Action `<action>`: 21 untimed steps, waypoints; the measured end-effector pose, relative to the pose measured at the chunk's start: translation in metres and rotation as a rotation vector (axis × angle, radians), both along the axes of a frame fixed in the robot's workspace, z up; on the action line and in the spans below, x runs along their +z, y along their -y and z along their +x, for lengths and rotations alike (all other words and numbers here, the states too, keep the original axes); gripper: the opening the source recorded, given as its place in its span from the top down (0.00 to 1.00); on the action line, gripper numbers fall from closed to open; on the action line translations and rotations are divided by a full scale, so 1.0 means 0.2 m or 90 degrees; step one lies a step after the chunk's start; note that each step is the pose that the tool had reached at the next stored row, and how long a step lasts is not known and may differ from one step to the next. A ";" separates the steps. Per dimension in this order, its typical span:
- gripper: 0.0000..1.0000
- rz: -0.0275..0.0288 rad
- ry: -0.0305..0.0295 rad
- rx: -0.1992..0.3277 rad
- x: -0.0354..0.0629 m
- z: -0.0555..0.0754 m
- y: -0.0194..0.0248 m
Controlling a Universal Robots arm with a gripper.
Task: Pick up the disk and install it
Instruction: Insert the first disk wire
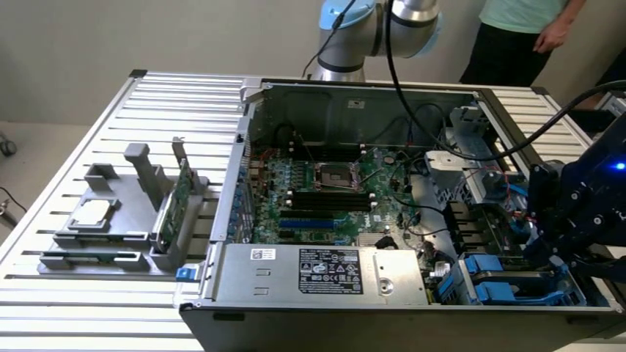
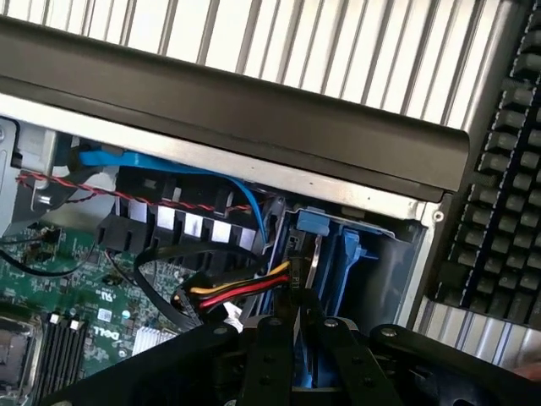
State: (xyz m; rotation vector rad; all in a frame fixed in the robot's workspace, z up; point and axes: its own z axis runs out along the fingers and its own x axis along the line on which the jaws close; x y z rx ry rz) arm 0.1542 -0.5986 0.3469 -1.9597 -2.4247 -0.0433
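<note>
Pinching the blue-framed disk (image 2: pixel 331 245) edge-on in the end effector (image 2: pixel 304 330), low in the open computer case's (image 1: pixel 391 330) corner drive bay (image 2: pixel 397 254). Gripped by its upper edge, seemingly to leave both sides free for the slot.

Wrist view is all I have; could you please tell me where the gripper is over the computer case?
Observer: The black gripper hangs over the drive-bay corner of the open grey metal computer case, at the exterior view's right.
Operator: What sits on the slatted metal table beside the case?
Observer: At the exterior view's left, a grey plastic fixture holds a thin green circuit card and a small square silver chip.
Operator: Is anybody nearby?
Observer: A person in a light green shirt stands behind the table.
</note>
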 end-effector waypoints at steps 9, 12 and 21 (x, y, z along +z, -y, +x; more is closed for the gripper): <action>0.84 0.0001 -0.0009 -0.082 -0.004 0.00 -0.001; 0.84 -0.0001 -0.0009 -0.090 -0.003 -0.01 -0.003; 0.84 -0.0018 -0.0007 -0.102 -0.004 -0.02 -0.028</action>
